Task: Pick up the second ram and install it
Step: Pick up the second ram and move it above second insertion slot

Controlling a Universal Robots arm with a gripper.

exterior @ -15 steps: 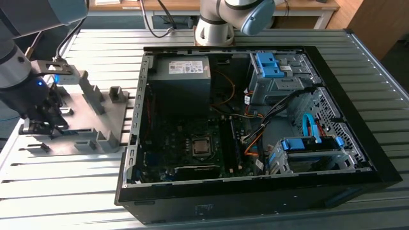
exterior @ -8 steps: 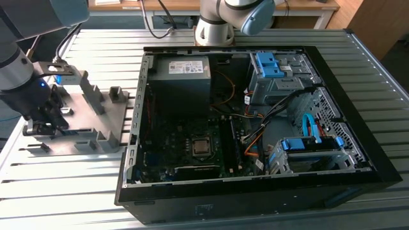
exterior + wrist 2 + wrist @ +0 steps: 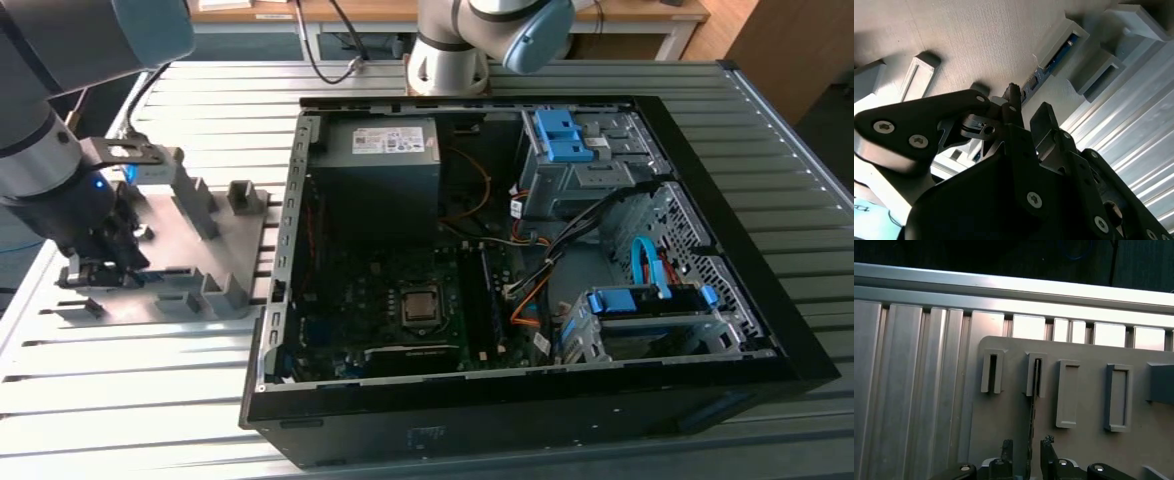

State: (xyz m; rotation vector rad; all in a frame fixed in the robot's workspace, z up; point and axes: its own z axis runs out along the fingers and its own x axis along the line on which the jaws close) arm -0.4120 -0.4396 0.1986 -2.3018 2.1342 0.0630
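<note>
Gripper [image 3: 100,268] poised over the second ram [image 3: 1032,410] on the grey fixture plate [image 3: 171,222], at the left edge of the exterior view.
In the first wrist view the ram stands on edge as a thin dark strip. One end sits in a slotted upright post [image 3: 1035,375] of the plate and the other end runs between the two black fingertips [image 3: 1007,450]. The gripper [image 3: 1027,446] is released, with a narrow gap on each side of the stick and neither pad touching it. The second wrist view shows the same stick [image 3: 1054,59] with its blue-green edge in the post, and the gripper [image 3: 1027,106] straddling its near end. In the exterior view the plate lies on the slatted aluminium table [image 3: 134,400], just beside the open computer case [image 3: 787,330], which fills the middle and right of the frame.
</note>
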